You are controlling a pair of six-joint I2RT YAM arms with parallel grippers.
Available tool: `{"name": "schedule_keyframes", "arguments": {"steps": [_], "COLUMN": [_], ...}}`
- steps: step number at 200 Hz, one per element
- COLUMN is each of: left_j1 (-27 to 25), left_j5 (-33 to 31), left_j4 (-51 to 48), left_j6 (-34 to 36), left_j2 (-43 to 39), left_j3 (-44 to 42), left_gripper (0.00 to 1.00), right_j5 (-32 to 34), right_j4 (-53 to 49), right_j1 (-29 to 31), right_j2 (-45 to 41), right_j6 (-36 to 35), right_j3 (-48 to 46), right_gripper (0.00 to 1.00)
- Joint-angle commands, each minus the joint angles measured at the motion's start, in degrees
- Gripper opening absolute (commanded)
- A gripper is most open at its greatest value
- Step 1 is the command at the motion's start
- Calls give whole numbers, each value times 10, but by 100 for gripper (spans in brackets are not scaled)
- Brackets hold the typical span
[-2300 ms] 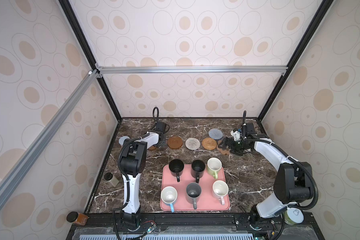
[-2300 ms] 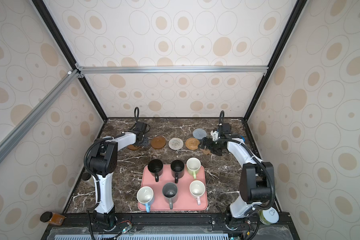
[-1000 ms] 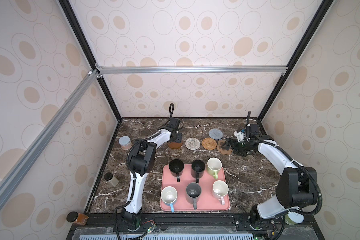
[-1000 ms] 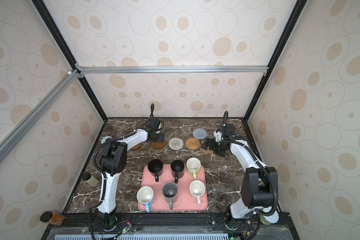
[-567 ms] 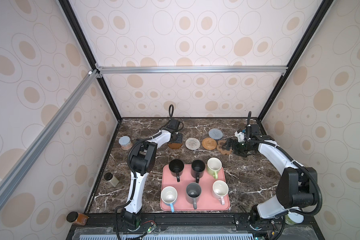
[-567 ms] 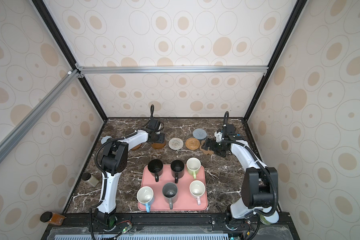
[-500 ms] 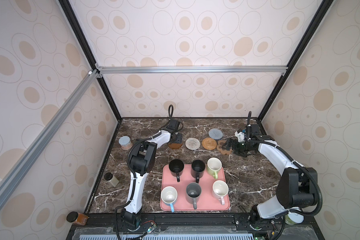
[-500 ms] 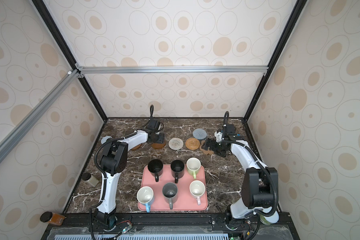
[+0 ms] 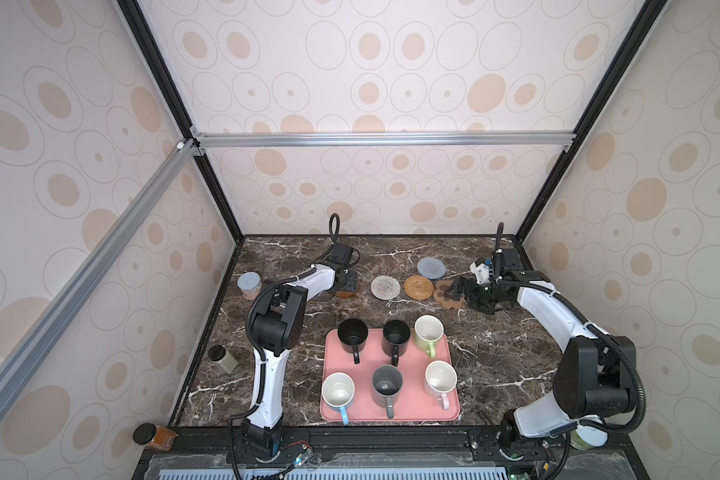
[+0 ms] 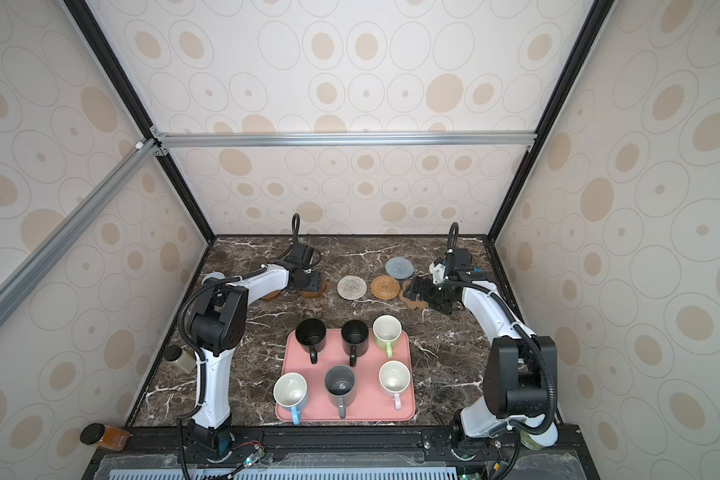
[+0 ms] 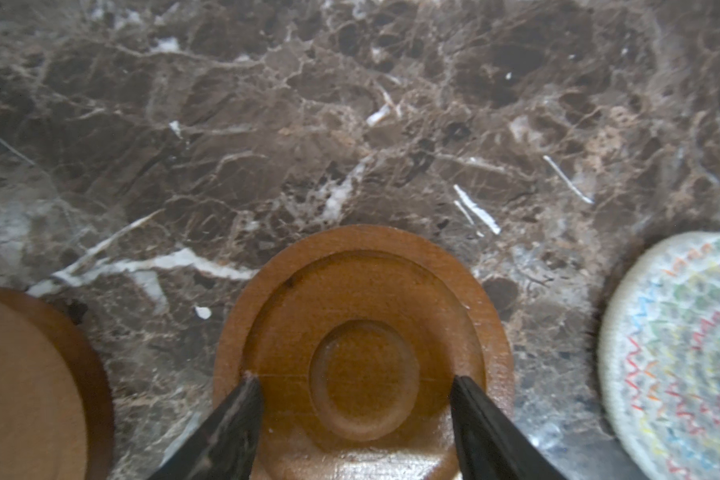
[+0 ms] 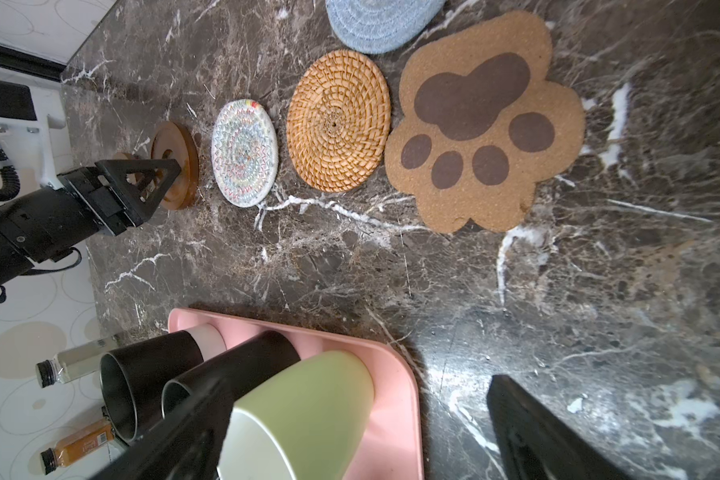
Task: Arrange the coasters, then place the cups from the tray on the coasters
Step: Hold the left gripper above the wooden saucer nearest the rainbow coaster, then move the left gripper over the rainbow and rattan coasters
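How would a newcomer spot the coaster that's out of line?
Beyond the pink tray, a row of coasters crosses the marble table. Just behind the tan rattan coaster lies the grey-blue woven coaster, the only bluish one and the only one off the row.

A robot test booth was seen: a marble table (image 9: 495, 345) was closed in by spotted walls (image 9: 391, 62) and metal bars (image 9: 383, 139), with robot arms (image 9: 273, 374) fixed there.

The tray (image 9: 414, 409) lies at the front middle of the table (image 9: 495, 353), and the six cups (image 9: 396, 336) stand on it in two rows of three. Behind the tray the coasters make a row. From the left come a wooden coaster (image 11: 26, 386), a second wooden coaster (image 11: 362, 353), a woven coaster (image 9: 385, 287), a rattan coaster (image 9: 418, 286) and a paw coaster (image 12: 483, 124). A rear woven coaster (image 9: 431, 268) lies just behind the rattan coaster.
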Motion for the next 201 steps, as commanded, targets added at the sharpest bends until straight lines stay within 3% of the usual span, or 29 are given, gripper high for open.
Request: {"name": "schedule_keyframes", "arguments": {"steps": [1,102,201], "left_j1": [11,12,2], "left_j5": [-15,-30,15], "left_j4": [-52,-66,-69], "left_j6": [-2,6,26], "left_j2": [0,-13,-42], "left_j3": [-16,-11,58], "left_gripper": [73,74,76], "right_j5": [-4,-5,0], "right_j4": [-2,-1,-6], "right_j1": [-5,-5,-9], "right_j2": [-9,-9,-18], "right_j6": [-5,-3,-2], "right_j3": [-7,-4,-1], "right_gripper": [100,100,100]}}
